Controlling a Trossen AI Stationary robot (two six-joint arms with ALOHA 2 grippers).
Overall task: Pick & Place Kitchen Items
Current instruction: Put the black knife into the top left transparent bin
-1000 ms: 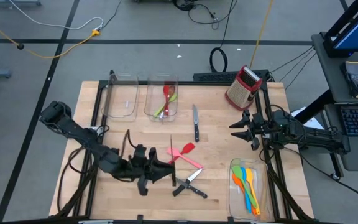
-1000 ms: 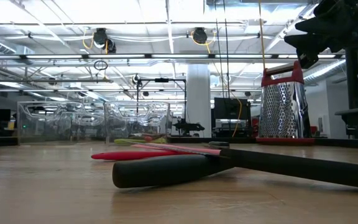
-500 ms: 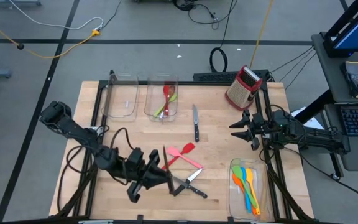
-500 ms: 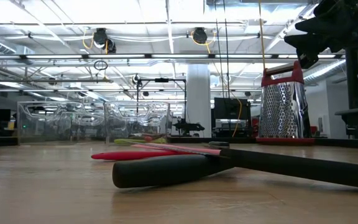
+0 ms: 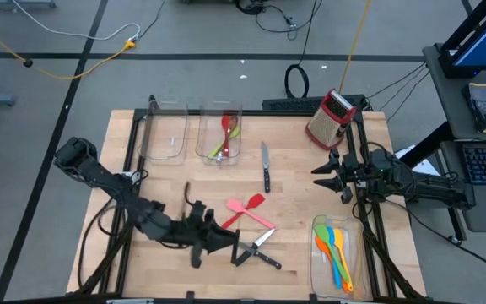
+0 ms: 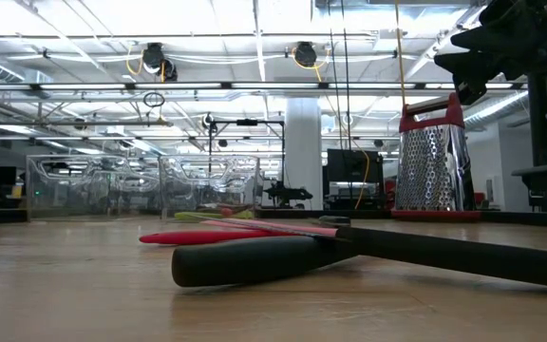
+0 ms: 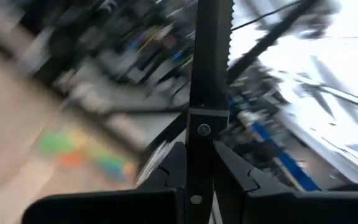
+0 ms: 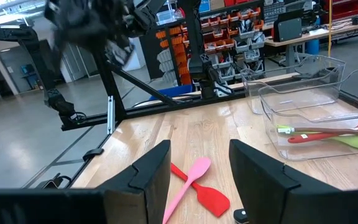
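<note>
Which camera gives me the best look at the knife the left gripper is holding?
The left wrist view: the serrated knife fills the frame, black handle clamped in the left gripper, though the background is blurred. The high view only shows that gripper near the crossed knives, the held blade hard to make out. The low and right wrist views don't clearly show it.

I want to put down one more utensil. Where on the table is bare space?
Bare wood lies between the grater and the lone knife. Crowded: around the red and pink spatulas, the crossed knives, and the left hand holding a knife.
</note>
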